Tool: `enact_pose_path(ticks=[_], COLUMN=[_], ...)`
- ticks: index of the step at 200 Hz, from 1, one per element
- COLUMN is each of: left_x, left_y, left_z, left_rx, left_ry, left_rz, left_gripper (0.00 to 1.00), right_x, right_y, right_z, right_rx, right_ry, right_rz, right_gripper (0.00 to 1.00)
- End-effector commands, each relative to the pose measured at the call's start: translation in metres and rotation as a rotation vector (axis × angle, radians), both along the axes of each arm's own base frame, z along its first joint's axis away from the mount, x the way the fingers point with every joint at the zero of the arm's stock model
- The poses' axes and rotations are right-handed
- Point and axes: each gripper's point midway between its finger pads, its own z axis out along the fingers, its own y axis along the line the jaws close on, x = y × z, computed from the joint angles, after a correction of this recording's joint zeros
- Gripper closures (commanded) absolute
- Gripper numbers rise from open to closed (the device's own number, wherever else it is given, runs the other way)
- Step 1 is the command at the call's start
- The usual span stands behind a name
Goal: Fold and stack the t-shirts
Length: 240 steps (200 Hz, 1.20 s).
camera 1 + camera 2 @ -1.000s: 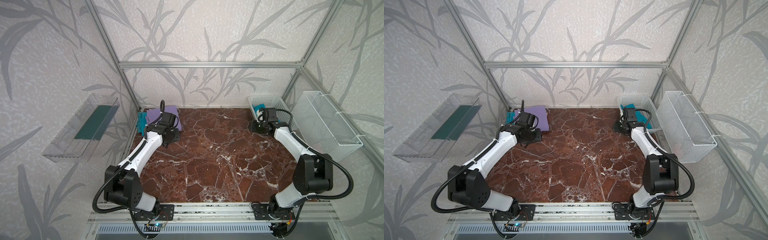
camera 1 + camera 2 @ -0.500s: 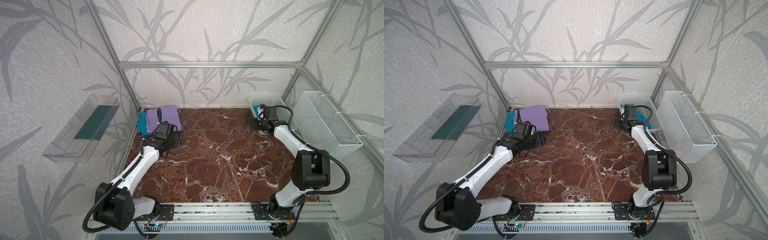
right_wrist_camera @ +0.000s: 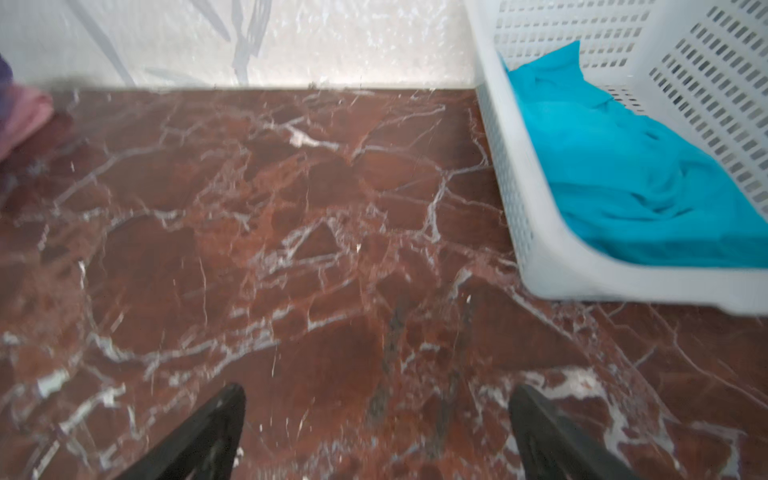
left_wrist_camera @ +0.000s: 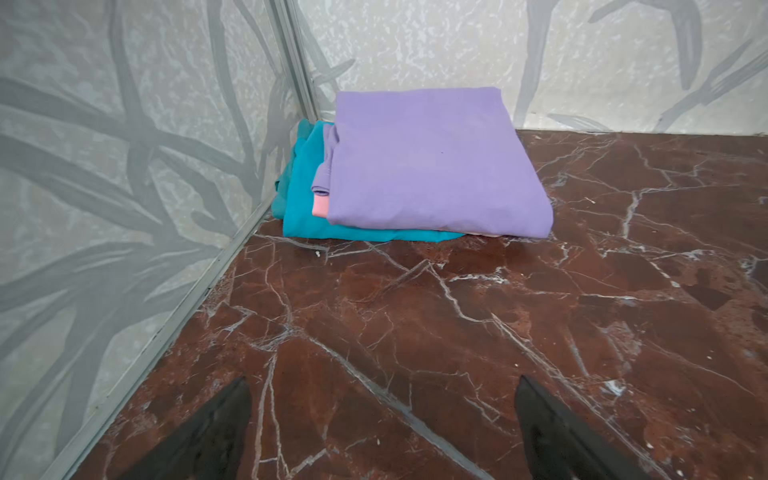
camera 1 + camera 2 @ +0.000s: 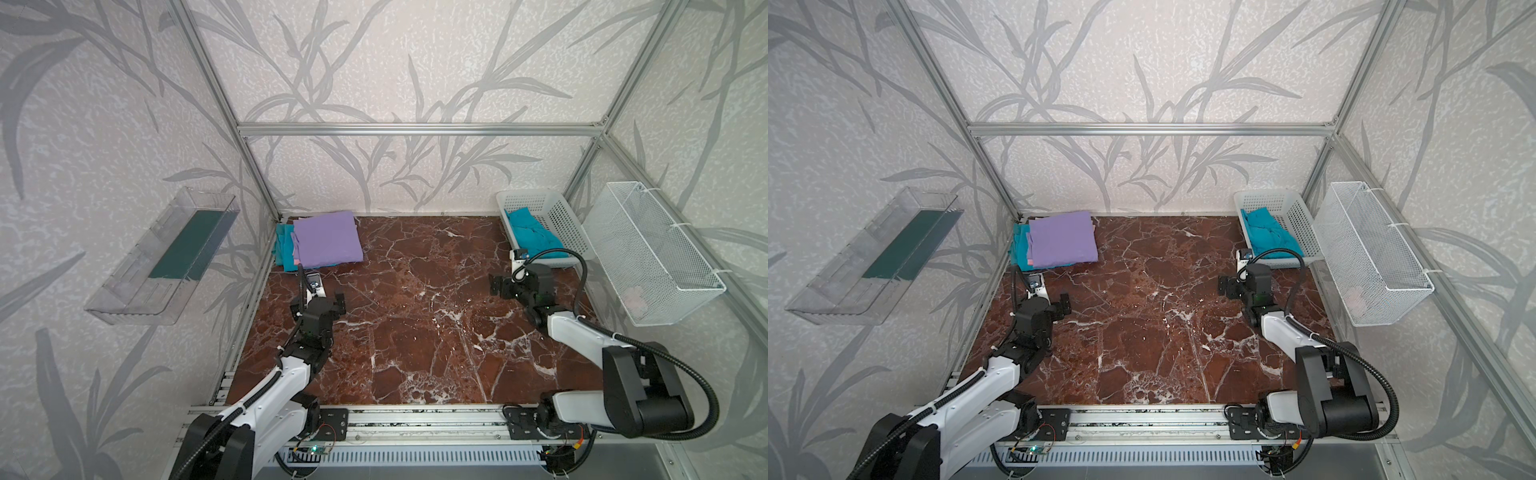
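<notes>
The folded lavender t-shirt tops a stack in the back left corner, over a teal one, with a pink edge showing between them. Another teal t-shirt lies crumpled in the white perforated basket at the back right. My left gripper hovers open over bare marble in front of the stack. My right gripper is open and empty, to the front left of the basket.
The red-brown marble table spreads between the arms. A white wire basket hangs on the right wall. On the left wall hangs a clear tray with a dark green sheet. Aluminium frame rails line the table edges.
Both arms have drawn back toward the front, the left away from the stack and the right away from the basket. Both grippers have opened wide.
</notes>
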Motion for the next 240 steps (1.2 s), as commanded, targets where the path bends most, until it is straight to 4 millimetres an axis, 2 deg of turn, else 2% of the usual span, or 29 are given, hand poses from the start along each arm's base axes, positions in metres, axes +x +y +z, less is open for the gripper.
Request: enact_pose_path(ticks=[1, 25, 51, 77, 104, 109, 114, 133, 144, 152, 157, 162, 170, 180, 192, 207, 240], left_x=[0.013, 0.020, 0.033, 0.045, 0.057, 0.057, 0.057, 0.052, 0.049, 0.047, 0.047, 0.047, 0.043, 0.042, 0.052, 0.067, 0.069], left_y=[0.006, 0.005, 0.000, 0.004, 0.012, 0.012, 0.012, 0.022, 0.036, 0.048, 0.052, 0.054, 0.055, 0.058, 0.060, 0.048, 0.048], left_z=[0.017, -0.013, -0.016, -0.008, -0.010, -0.011, -0.009, -0.016, -0.024, -0.030, -0.029, -0.028, -0.031, -0.034, -0.036, -0.038, -0.041], left_rx=[0.032, 0.056, 0.055, 0.066, 0.115, 0.116, 0.114, 0.062, -0.012, -0.042, -0.047, -0.044, -0.064, -0.088, -0.103, -0.089, -0.096], left_ry=[-0.078, 0.017, 0.040, -0.050, -0.026, -0.029, -0.043, -0.077, -0.118, -0.149, -0.182, -0.207, -0.194, -0.157, -0.119, -0.094, -0.072], left_rz=[0.037, 0.038, 0.025, 0.027, 0.041, 0.033, 0.025, 0.015, 0.034, 0.072, 0.081, 0.082, 0.087, 0.103, 0.091, 0.007, -0.002], left_gripper=[0.01, 0.01, 0.01, 0.01, 0.01, 0.01, 0.01, 0.01, 0.01, 0.01, 0.01, 0.01, 0.01, 0.01, 0.01, 0.01, 0.01], right_x=[0.003, -0.018, -0.029, -0.017, 0.003, 0.006, 0.012, 0.025, 0.025, 0.025, 0.022, 0.023, 0.016, 0.018, 0.026, 0.030, 0.024], right_y=[-0.011, -0.014, -0.035, -0.027, -0.026, -0.027, -0.025, -0.019, -0.017, -0.025, -0.029, -0.033, -0.038, -0.035, -0.026, -0.024, -0.017], right_z=[0.047, 0.029, 0.011, 0.007, 0.011, 0.010, 0.017, 0.013, 0.005, 0.003, -0.007, -0.003, -0.007, -0.008, -0.010, -0.013, -0.009], right_rx=[-0.089, -0.130, -0.138, -0.131, -0.121, -0.127, -0.126, -0.170, -0.177, -0.151, -0.138, -0.133, -0.120, -0.095, -0.073, -0.072, -0.080], right_ry=[-0.202, -0.099, -0.140, -0.097, -0.168, -0.173, -0.213, -0.190, -0.185, -0.243, -0.249, -0.299, -0.273, -0.234, -0.216, -0.185, -0.235], right_rz=[-0.071, -0.050, -0.166, -0.128, -0.153, -0.155, -0.151, -0.110, -0.096, -0.137, -0.150, -0.167, -0.183, -0.144, -0.071, -0.063, -0.020], right_gripper=[0.01, 0.01, 0.01, 0.01, 0.01, 0.01, 0.01, 0.01, 0.01, 0.01, 0.01, 0.01, 0.01, 0.01, 0.01, 0.01, 0.01])
